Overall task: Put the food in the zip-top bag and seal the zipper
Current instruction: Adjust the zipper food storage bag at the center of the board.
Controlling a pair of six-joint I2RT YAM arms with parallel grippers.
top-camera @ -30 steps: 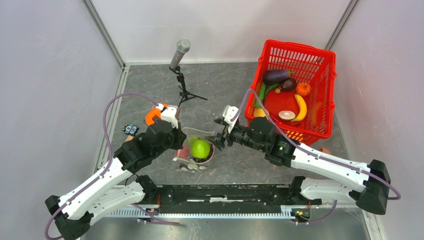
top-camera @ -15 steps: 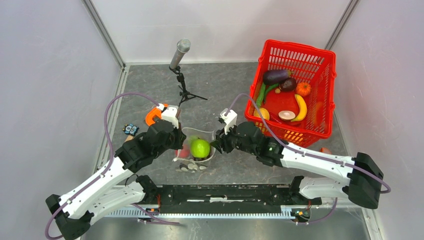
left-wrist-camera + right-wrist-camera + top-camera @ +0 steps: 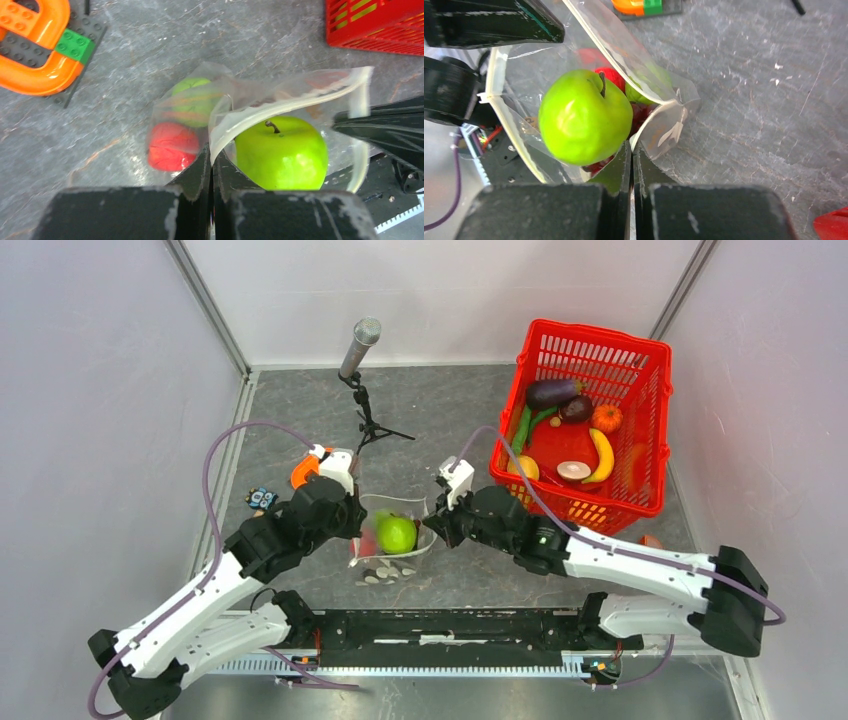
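Note:
The zip-top bag (image 3: pixel 388 558) lies mid-table with its mouth held wide. A green apple (image 3: pixel 397 534) sits in the mouth, with a red piece (image 3: pixel 170 147) and another green fruit (image 3: pixel 192 100) deeper inside. My left gripper (image 3: pixel 357 530) is shut on the bag's left rim; the zipper strip (image 3: pixel 280 102) runs from its tips (image 3: pixel 211 152) over the apple (image 3: pixel 281 152). My right gripper (image 3: pixel 432 530) is shut on the opposite rim, its tips (image 3: pixel 631 147) pinching the plastic just beside the apple (image 3: pixel 584 117).
A red mesh basket (image 3: pixel 600 335) at the back right holds an eggplant, a banana and other toy food. A microphone on a small tripod (image 3: pixel 360 345) stands behind the bag. An orange ring-shaped holder (image 3: pixel 303 470) lies by the left wrist.
My right gripper moved down to the bag's right rim and closed on it. The left gripper kept its hold; the bag and apple shifted slightly.

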